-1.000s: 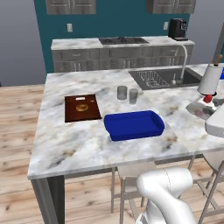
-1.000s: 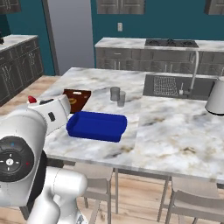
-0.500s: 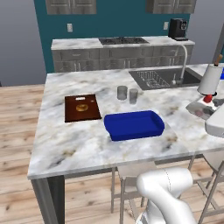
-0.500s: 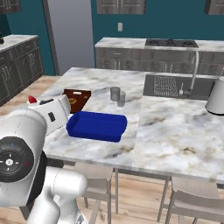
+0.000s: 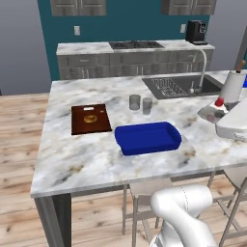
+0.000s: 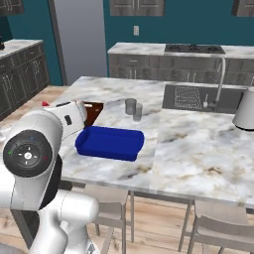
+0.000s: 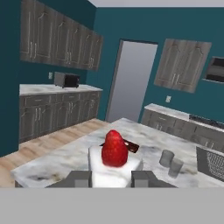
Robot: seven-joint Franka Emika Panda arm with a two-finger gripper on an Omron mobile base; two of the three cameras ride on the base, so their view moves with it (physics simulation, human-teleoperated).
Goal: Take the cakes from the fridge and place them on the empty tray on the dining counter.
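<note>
The gripper (image 7: 111, 178) is clenched on the white strawberry-topped cake (image 7: 114, 162) above the marble surface (image 5: 96, 159), while the blue tray (image 5: 148, 138) lies empty, so both placements remain.

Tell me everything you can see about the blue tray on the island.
The tray is a bright blue rounded rectangle with a raised rim and a lip at each end, smooth like plastic or enamel. It lies flat and upright on the marble dining counter, near the front edge, right of the brown wooden board and in front of two small grey cups. Its inside holds nothing and nothing touches it.
</note>
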